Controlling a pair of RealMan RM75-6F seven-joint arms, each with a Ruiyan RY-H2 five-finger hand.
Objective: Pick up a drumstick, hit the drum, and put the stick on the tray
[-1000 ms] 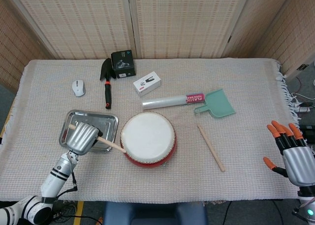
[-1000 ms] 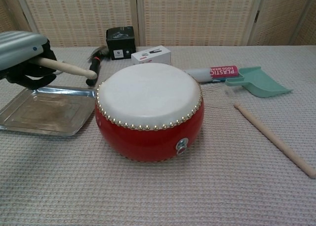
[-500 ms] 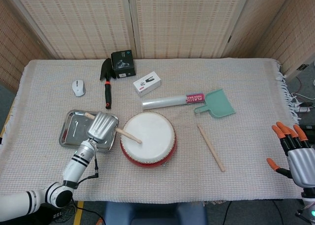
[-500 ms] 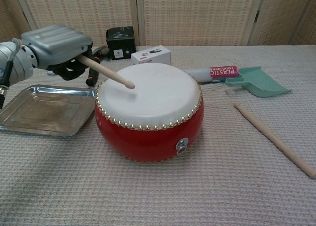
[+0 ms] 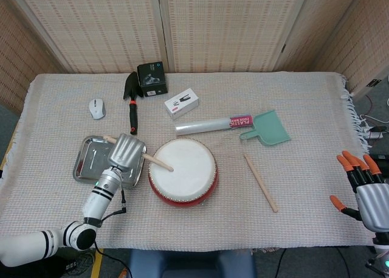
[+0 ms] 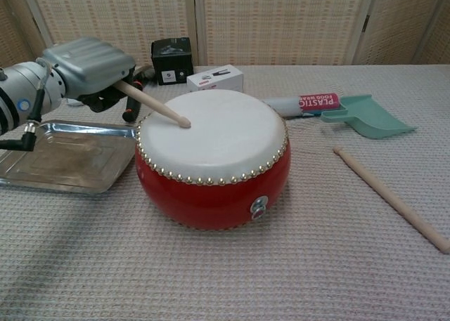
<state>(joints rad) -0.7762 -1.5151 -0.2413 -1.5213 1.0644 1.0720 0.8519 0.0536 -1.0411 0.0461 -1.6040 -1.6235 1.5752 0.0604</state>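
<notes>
Left robot hand point(image 6: 86, 67) gripping drumstick point(image 6: 151, 105) angled down, tip on drum point(image 6: 211, 135) skin for the hit; tray point(image 6: 49, 168) waiting just left. Right robot hand point(image 5: 368, 188) spread wide, holding nothing.

Lab-like room — cloth-covered table point(image 5: 304, 107), wicker screens point(image 5: 225, 22) behind.

The head view looks steeply down from high behind the near edge of the desk point(image 5: 304, 107), far enough back to take in its whole top and the screen behind. The chest view sits low and close, looking down at a slant across the desk at the drum point(image 6: 211, 159), which fills its middle. Both share the drum point(image 5: 182, 171), the tray point(image 5: 88, 162) left of it, the loose stick point(image 5: 260, 182) to its right and the boxes beyond it.
</notes>
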